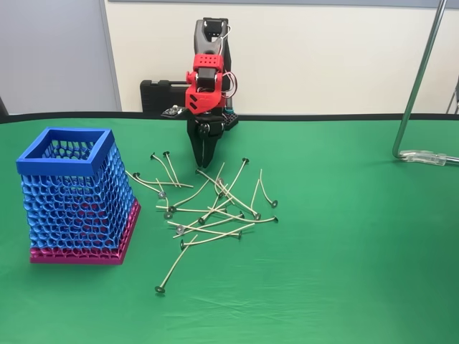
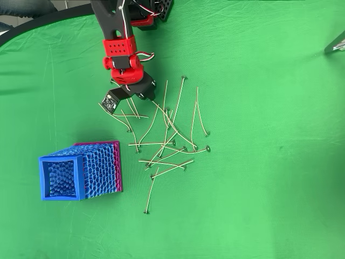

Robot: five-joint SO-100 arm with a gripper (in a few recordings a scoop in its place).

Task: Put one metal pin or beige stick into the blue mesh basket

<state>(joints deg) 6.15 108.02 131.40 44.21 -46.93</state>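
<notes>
Beige sticks [image 1: 215, 208], scattered pile, frame centre, green table [image 1: 344, 251].
Blue mesh basket [image 1: 75, 197] upright at left; gripper [image 1: 204, 163] points down at pile's upper edge, jaws nearly together, grasp indeterminable.

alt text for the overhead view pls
A red and black robot arm's tool points down at the top edge of a loose pile of thin beige sticks on a green table. A blue mesh basket stands left of the pile.
</notes>
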